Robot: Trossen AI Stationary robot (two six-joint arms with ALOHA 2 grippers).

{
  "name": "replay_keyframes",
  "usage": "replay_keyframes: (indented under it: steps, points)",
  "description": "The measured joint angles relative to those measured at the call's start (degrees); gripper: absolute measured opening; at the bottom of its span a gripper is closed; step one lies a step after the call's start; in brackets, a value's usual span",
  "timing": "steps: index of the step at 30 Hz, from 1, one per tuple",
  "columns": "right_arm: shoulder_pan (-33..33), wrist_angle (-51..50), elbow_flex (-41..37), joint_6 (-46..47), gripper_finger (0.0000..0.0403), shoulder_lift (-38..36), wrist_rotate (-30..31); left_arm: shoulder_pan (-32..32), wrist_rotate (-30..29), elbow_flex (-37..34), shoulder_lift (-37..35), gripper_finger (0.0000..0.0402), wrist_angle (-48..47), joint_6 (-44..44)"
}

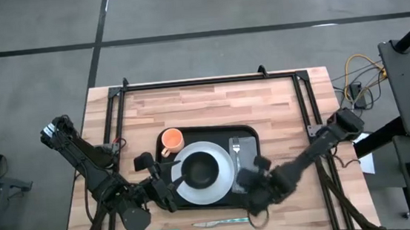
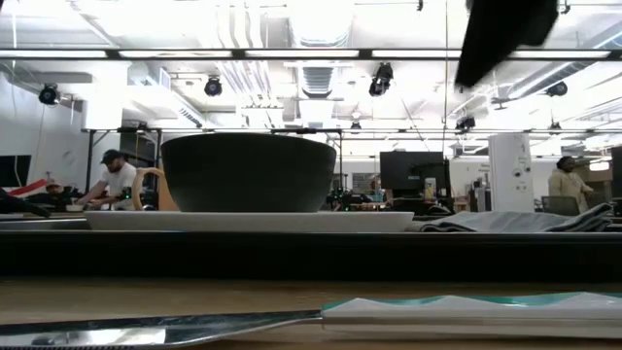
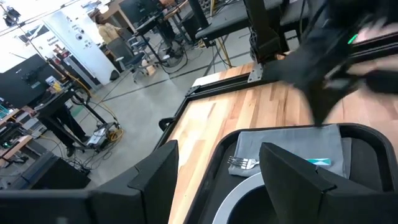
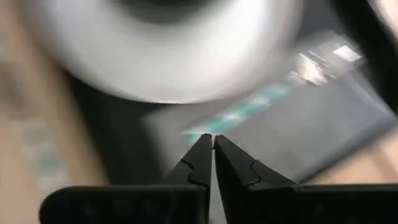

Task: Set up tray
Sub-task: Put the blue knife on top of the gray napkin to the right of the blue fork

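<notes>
Wooden table (image 1: 211, 103), tray (image 1: 245, 132) centred.

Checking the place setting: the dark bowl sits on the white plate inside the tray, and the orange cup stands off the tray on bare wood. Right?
Not quite. The bowl does sit on the plate, but the high view shows the orange cup inside the tray, in its corner.

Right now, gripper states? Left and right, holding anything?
Left gripper: open, empty, at the tray's left edge.
Right gripper: closed, holding nothing visible, above the grey napkin.
</notes>
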Motion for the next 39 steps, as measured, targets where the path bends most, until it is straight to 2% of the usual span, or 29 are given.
replay_keyframes:
  steps: [3, 6, 13, 19, 24, 30, 35, 39]
  points:
    - [3.8, 8.4, 2.3, -7.8, 0.0023, -0.3, -3.8, 0.0, 0.0, 0.0, 0.0, 0.0204, -0.4, -1.7]
    - [7.3, 16.0, 3.1, -11.7, 0.0046, 0.3, -7.3, 0.0, 0.0, 0.0, 0.0, 0.0204, -0.4, -3.8]
    - [11.0, 18.6, 2.8, -15.3, 0.0104, 1.6, -4.2, -0.1, 0.1, 0.0, 0.0, 0.0204, -0.4, -7.2]
    - [8.5, 26.3, 3.4, -19.5, 0.015, 4.7, -4.6, -0.1, 0.2, -0.1, 0.0, 0.0204, -0.3, -9.4]
    - [6.8, 22.8, 9.5, -16.9, 0.0171, 10.0, -5.5, -0.1, 0.2, -0.1, 0.0, 0.0204, 0.0, -10.9]
    - [4.0, 9.3, 24.1, -18.3, 0.0174, 20.1, -13.1, -0.1, 0.2, -0.1, -0.1, 0.0204, -0.2, -11.8]
    - [3.4, -0.4, 37.0, -22.0, 0.0174, 30.0, -15.7, -0.2, 0.2, -0.1, -0.1, 0.0204, -0.2, -11.8]
    - [3.6, -4.1, 42.2, -24.6, 0.0174, 34.5, -16.4, -0.2, 0.2, -0.1, -0.1, 0.0204, -0.2, -11.8]
